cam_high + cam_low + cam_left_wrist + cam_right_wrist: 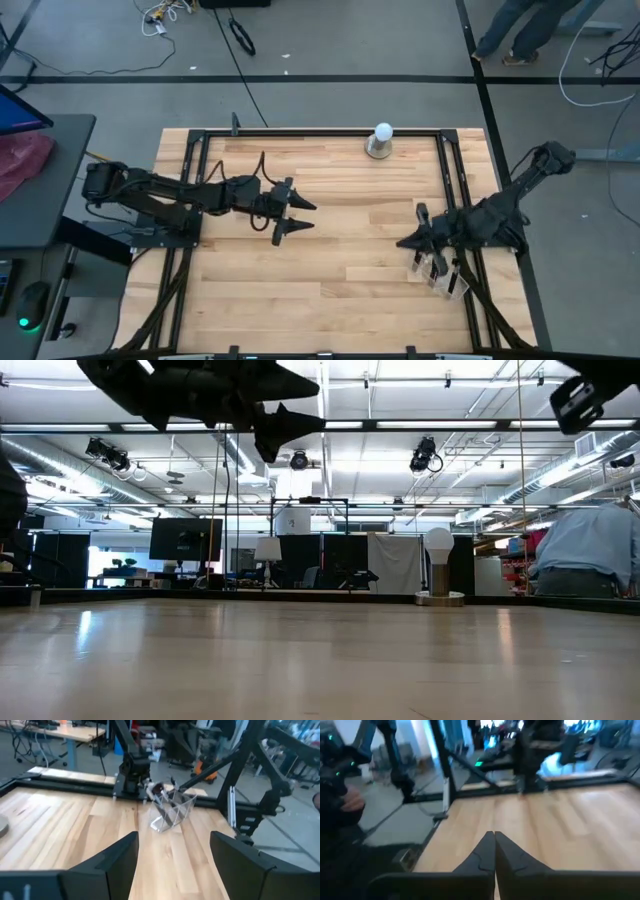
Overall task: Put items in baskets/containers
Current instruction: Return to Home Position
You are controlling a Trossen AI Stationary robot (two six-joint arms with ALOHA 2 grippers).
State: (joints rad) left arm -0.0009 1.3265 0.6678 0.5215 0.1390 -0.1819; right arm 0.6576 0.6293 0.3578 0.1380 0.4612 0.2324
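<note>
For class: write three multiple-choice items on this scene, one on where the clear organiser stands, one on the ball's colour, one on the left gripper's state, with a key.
1. The clear organiser stands: A) at the middle; B) beside the right gripper, near the table's right edge; C) at the left edge.
2. The ball on the metal base is: A) red; B) black; C) white.
3. The left gripper is: A) open, empty; B) shut on the organiser; C) shut, empty.
Key: B, seen in the high view; C, white in both table views; A, fingers wide apart in its wrist view.
</note>
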